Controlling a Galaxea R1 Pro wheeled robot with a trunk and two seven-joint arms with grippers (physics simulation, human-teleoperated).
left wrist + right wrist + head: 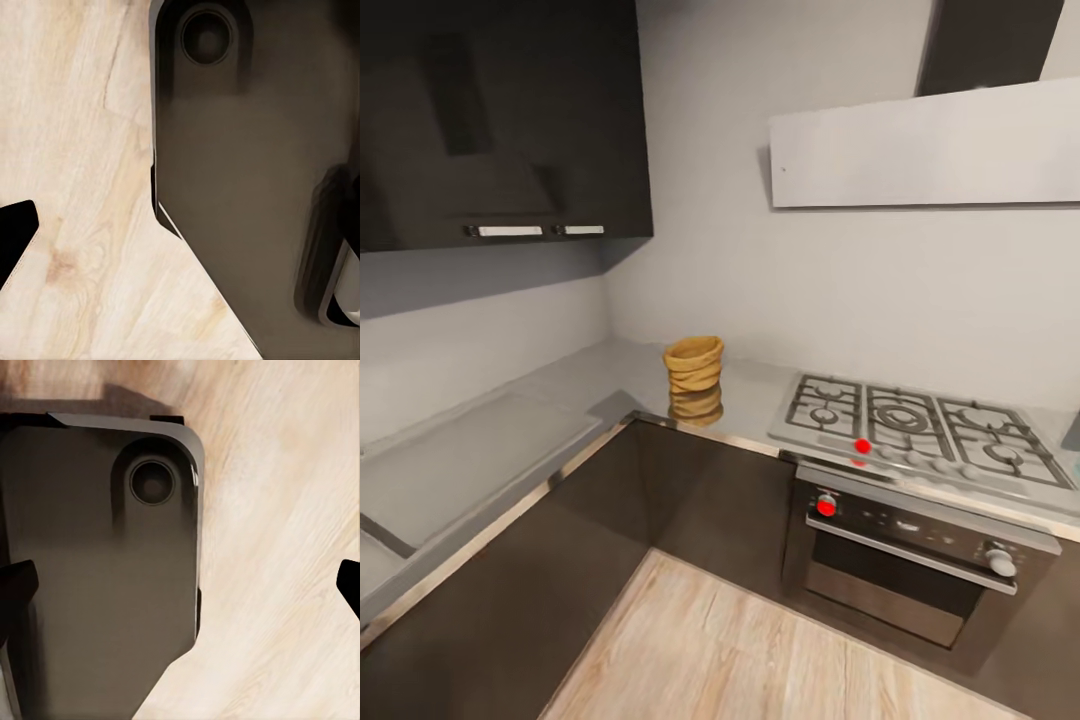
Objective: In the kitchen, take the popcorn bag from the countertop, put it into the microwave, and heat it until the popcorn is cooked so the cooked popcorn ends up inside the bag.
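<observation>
Bag: squat tan-orange cloth popcorn bag point(694, 363) upright on glossy pale grey countertop point(570, 380), left of steel gas hob point(916, 424)
Grippers: spread/shut can't tell

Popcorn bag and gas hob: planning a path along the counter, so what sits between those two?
In the head view, nothing: just bare glossy countertop runs between the popcorn bag and the gas hob.

A steel gas hob point(915, 425) sits above a dark oven point(920, 560), wood floor point(760, 660) below.
</observation>
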